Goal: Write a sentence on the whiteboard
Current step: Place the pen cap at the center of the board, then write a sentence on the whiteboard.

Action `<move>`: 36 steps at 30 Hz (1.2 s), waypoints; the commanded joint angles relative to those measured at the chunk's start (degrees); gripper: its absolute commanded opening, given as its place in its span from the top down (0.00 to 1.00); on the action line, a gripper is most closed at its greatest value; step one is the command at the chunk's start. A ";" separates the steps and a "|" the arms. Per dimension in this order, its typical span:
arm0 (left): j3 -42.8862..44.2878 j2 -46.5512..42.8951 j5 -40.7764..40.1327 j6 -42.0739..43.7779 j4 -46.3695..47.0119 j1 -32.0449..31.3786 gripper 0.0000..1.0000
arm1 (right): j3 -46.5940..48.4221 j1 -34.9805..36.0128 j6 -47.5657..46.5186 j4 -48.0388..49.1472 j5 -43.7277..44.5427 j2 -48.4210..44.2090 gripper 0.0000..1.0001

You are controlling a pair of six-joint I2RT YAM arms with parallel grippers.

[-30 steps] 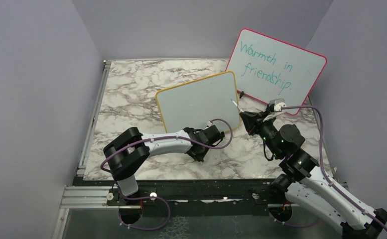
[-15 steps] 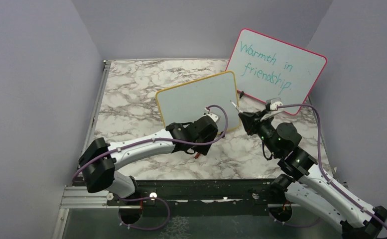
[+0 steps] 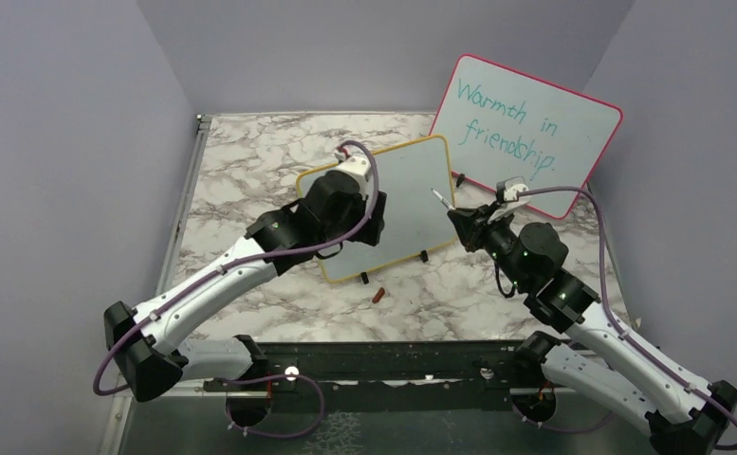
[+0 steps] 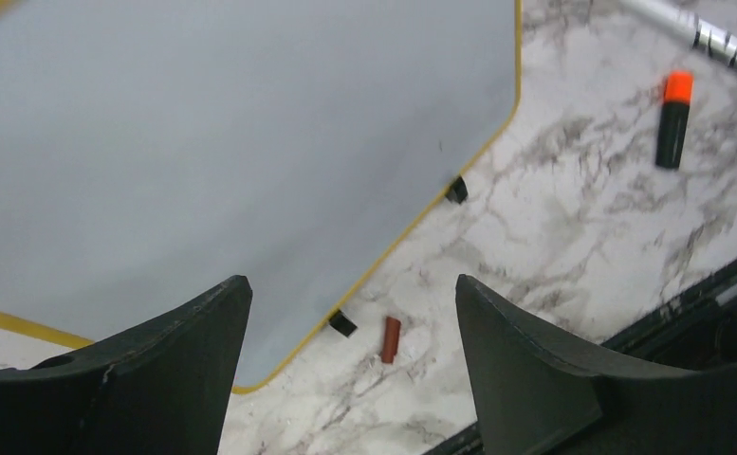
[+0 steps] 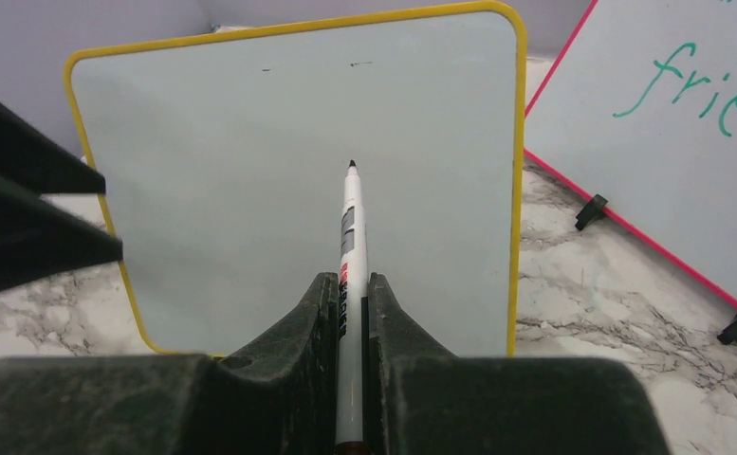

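Two grippers face the whiteboard (image 3: 412, 194), which stands tilted on the table (image 3: 250, 180); the left gripper (image 4: 348, 294) hangs spread wide before its left half; a small red cap (image 3: 377, 295) lies just in front; the right gripper (image 5: 350, 284) pinches a marker (image 5: 350, 218), tip pointing at the board.

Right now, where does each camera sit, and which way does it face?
Top external: high behind the robot, looking down at the table; both arms show.
Left wrist: over the whiteboard, looking down; its open left tool shows.
Right wrist: facing the whiteboard along the marker; right tool grips it.
Both wrist views share the whiteboard.
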 commanded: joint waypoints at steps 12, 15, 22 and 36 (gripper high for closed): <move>3.36 -6.92 25.38 9.72 9.06 30.62 0.15 | 6.81 0.17 -2.45 -3.53 -8.39 7.51 0.99; 1.41 -6.59 33.22 9.24 11.12 38.35 0.15 | 7.49 0.16 -2.53 -3.38 -9.20 8.10 0.99; -3.05 -3.40 53.14 5.03 18.56 52.00 0.17 | 8.75 0.16 -2.61 -3.58 -11.66 10.02 0.99; -3.99 6.70 70.18 4.26 25.65 55.42 0.32 | 10.97 0.20 -3.01 -4.89 -13.08 12.70 0.99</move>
